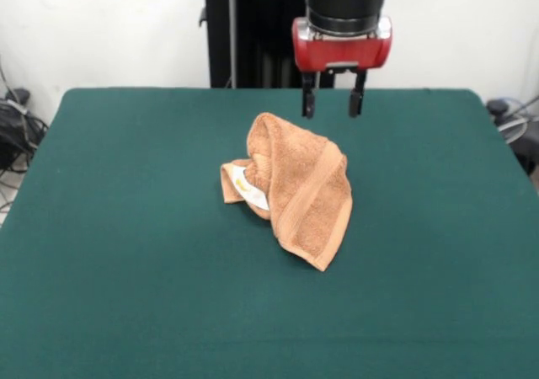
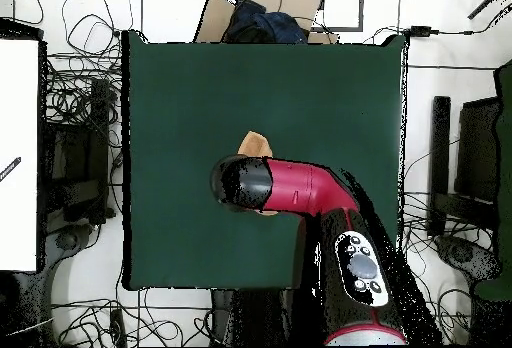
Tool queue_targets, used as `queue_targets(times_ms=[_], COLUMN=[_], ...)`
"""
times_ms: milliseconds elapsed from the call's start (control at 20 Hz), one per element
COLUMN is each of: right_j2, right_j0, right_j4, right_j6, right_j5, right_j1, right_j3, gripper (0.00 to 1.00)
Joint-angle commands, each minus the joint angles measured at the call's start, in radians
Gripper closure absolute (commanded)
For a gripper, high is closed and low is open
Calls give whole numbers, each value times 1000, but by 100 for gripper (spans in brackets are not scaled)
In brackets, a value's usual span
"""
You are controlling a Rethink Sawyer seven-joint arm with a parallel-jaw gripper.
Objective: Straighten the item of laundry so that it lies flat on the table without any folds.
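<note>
Terry cloth, orange-tan and bunched, is what I have to flatten: the towel point(image 1: 290, 185) sits crumpled near the middle of the dark green tabletop point(image 1: 126, 269), well apart from every edge. Nearest the camera, one corner comes down to a point on the tabletop, with a woven border band running up from it along the right flank. To the left, a folded-under flap shows the small white label point(image 1: 251, 189). Farther back the fabric rises into a rounded hump.

Just beyond and above that hump hangs my end effector point(image 1: 333, 103), its two dark fingers spread apart, holding nothing and clear of the cloth. From overhead my arm covers most of the towel, leaving only a sliver showing.

To do this step well, I judge I should come down on a single outer layer, a free corner or the band edge rather than the hump, pinch only that, then lift and draw it outward, low and slow, so the folds unroll instead of dragging the whole bundle.
</note>
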Motion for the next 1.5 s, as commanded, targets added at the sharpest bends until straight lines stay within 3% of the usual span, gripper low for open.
queue_targets(times_ms=[50,1000,1500], right_j2=[35,43,66], right_j0=[-11,-36,-46], right_j4=[-59,-79,-111], right_j6=[24,0,-21], right_j5=[37,-20,-14], right_j1=[120,279,296], right_j3=[-75,-148,-193], gripper=[0,0,0])
